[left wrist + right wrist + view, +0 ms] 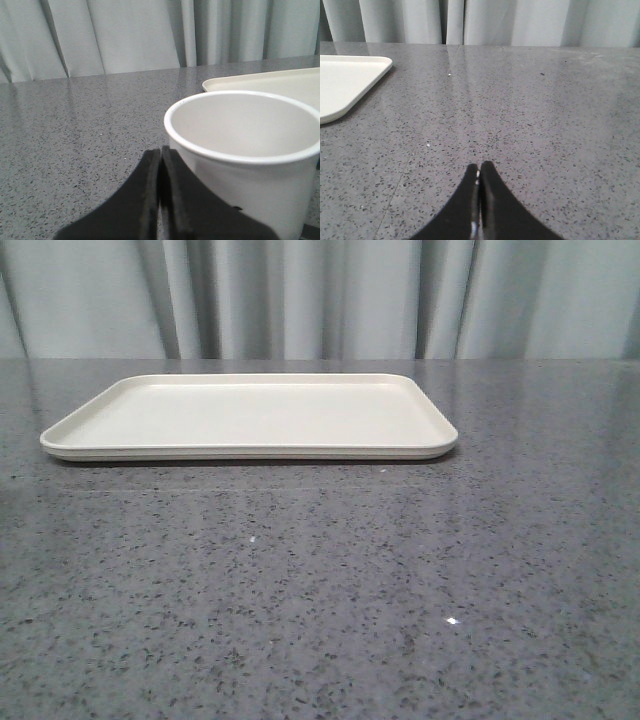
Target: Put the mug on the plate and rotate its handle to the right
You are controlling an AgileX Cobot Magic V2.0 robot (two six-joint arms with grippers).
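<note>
Front view: plate (250, 418) is lying flat on the counter (320, 590), toward the far edge, a bit left of center. Nothing is sitting on it. No mug and no hand are showing in this view. Curtain (320, 295) is hanging behind the far edge.

Left wrist view: left hand (160, 160) is sitting clenched, fingers (145, 200) pressed together, gripping nothing. Mug (250, 155) is standing upright on the counter right beside the fingertips, open top facing up, inside looking empty. Whether the fingers are touching the mug wall, can't tell. A small black mark is showing low on its wall; the handle isn't identifiable here. A plate corner (265, 82) is showing just behind the mug, so the mug is off the plate, near its edge.

Right wrist view: right hand (480, 172) is also clenched, fingers (492, 205) together, holding nothing, over bare counter. Plate corner (350, 82) is lying well apart from it.
</note>
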